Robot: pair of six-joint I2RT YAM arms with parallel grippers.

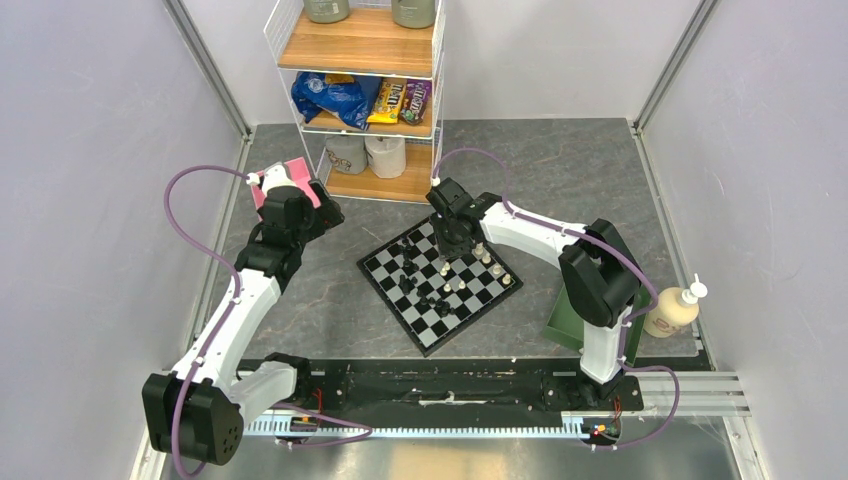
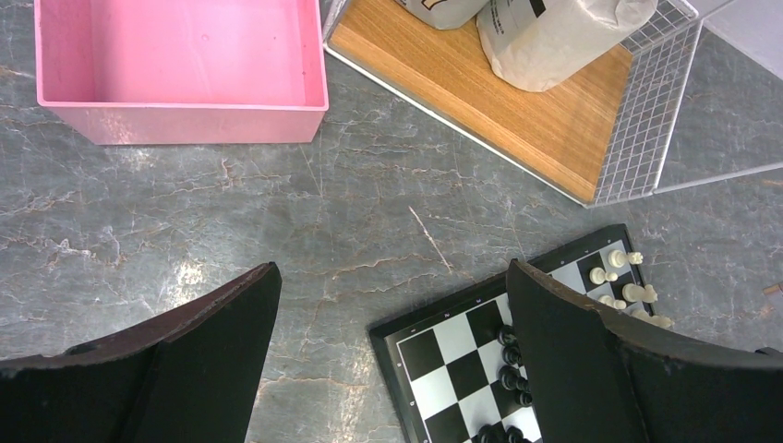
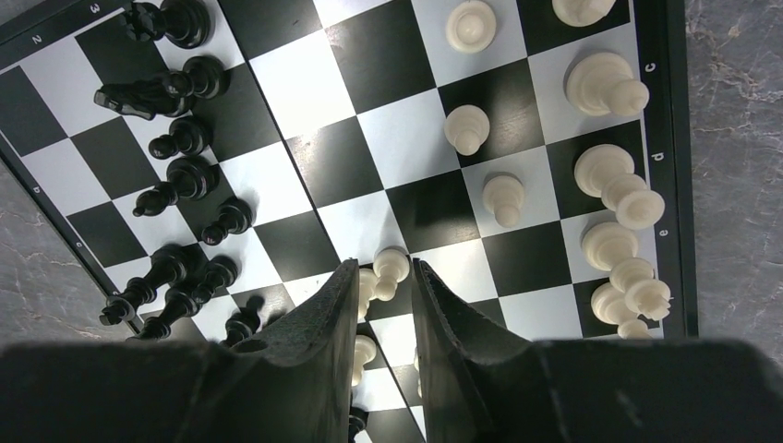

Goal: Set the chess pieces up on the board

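Observation:
The board (image 1: 437, 330) lies at an angle in the middle of the table. Black chess pieces (image 1: 408, 268) stand on its left half and cream ones (image 1: 487, 256) on its right half. My right gripper (image 1: 448, 258) hangs over the board's middle. In the right wrist view its jaws (image 3: 385, 274) stand a narrow gap apart around the head of a cream pawn (image 3: 391, 265), which stands on the board (image 3: 406, 152); I see no contact. My left gripper (image 1: 300, 215) is wide open and empty (image 2: 392, 286), above bare table left of the board's corner (image 2: 443, 369).
A pink box (image 1: 285, 180) sits behind the left gripper and shows in the left wrist view (image 2: 185, 65). A wire shelf rack (image 1: 365, 90) stands at the back. A green tray (image 1: 565, 320) and a pump bottle (image 1: 672, 310) stand to the right.

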